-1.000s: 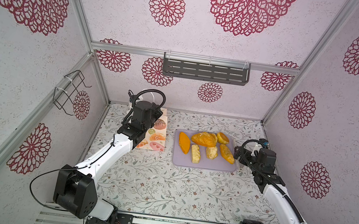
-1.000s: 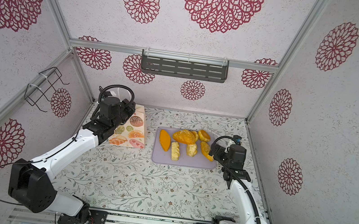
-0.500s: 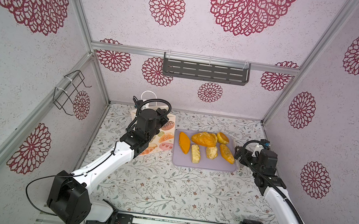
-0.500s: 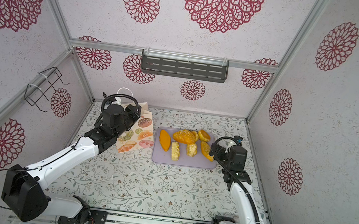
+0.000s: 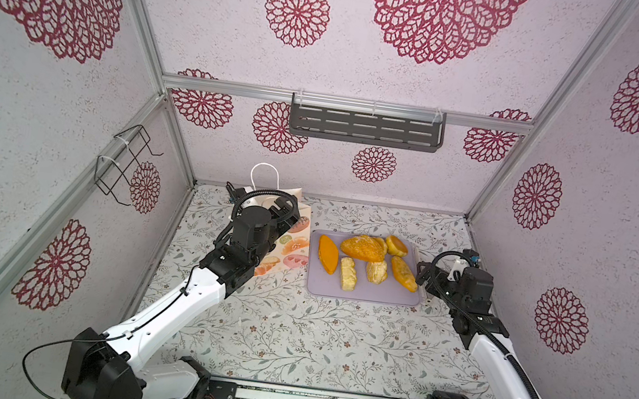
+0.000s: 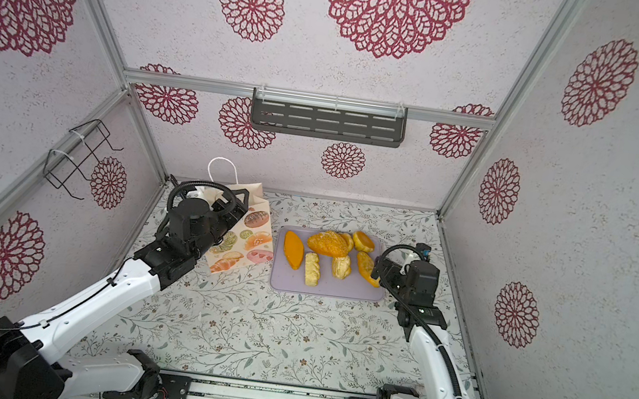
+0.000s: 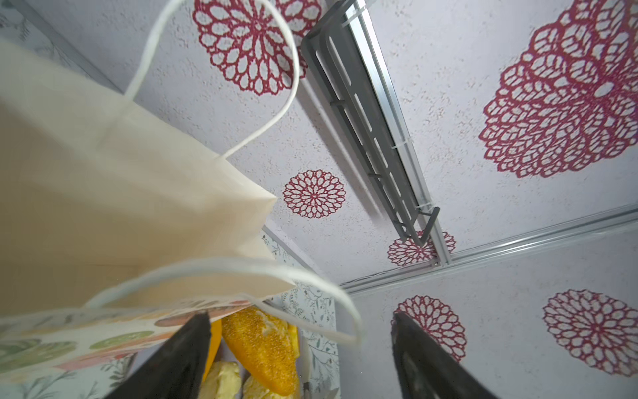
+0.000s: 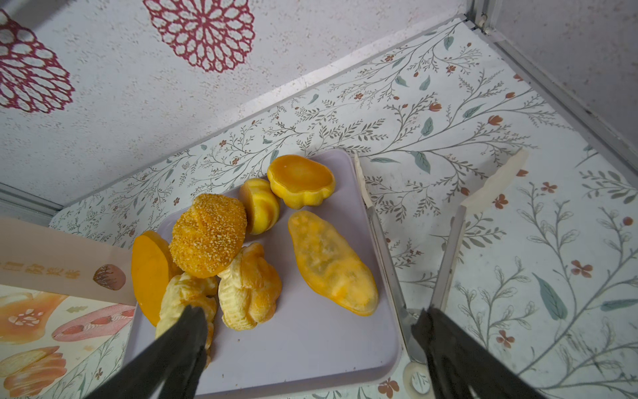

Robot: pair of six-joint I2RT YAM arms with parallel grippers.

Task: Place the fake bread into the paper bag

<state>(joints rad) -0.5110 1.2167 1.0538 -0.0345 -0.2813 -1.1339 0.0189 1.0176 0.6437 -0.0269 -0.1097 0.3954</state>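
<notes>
White arm links [image 5: 168, 315], black joints [image 5: 235, 269], looped black cables [image 5: 264, 192]

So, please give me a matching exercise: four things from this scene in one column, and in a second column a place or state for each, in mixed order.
Column one
1. paper bag
2. seeded loaf
3. grey shelf
4. right gripper

Column two
a. open, at the right edge of the lilac tray in both top views
b. lying on the tray
c. hung high on the back wall
d. left of the tray in both top views

Pairs: 1-d, 2-b, 3-c, 4-a.
</notes>
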